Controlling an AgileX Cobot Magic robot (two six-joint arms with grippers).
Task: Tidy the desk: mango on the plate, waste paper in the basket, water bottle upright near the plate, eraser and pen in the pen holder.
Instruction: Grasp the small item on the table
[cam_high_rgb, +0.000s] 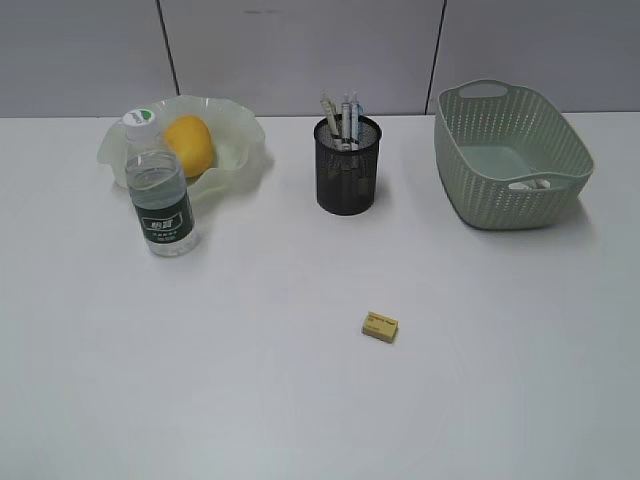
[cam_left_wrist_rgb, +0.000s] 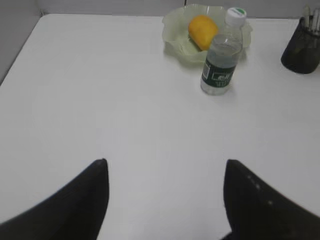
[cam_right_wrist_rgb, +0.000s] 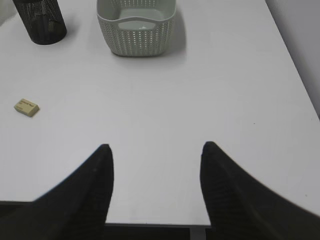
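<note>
Down at the near edge of the table, both grippers hang with jaws spread and nothing between them: the left gripper (cam_left_wrist_rgb: 165, 200) over bare white tabletop, the right gripper (cam_right_wrist_rgb: 156, 190) close to the table's front lip. Inward from the right one, the eraser (cam_right_wrist_rgb: 26, 107) lies alone on the open table, well apart from the pen holder (cam_high_rgb: 348, 165), which already has pens (cam_high_rgb: 340, 115) standing in it. Farther right sits the basket (cam_high_rgb: 510, 155) with the waste paper (cam_high_rgb: 530, 184) in its bottom. Off to the left, the mango (cam_high_rgb: 189, 145) rests in the plate (cam_high_rgb: 245, 140), and the water bottle (cam_high_rgb: 160, 190) stands upright just in front of the plate, touching or nearly touching its rim. By my reckoning only the eraser is left. It is small and flat, so jaws coming down slightly off could push it skidding away instead of pinching it, and a drop from too far to one side could bounce it off the holder's rim or the pens. The bottle's dark green label carries white lettering, and the eraser has a printed mark, but neither is legible from where I stand.
</note>
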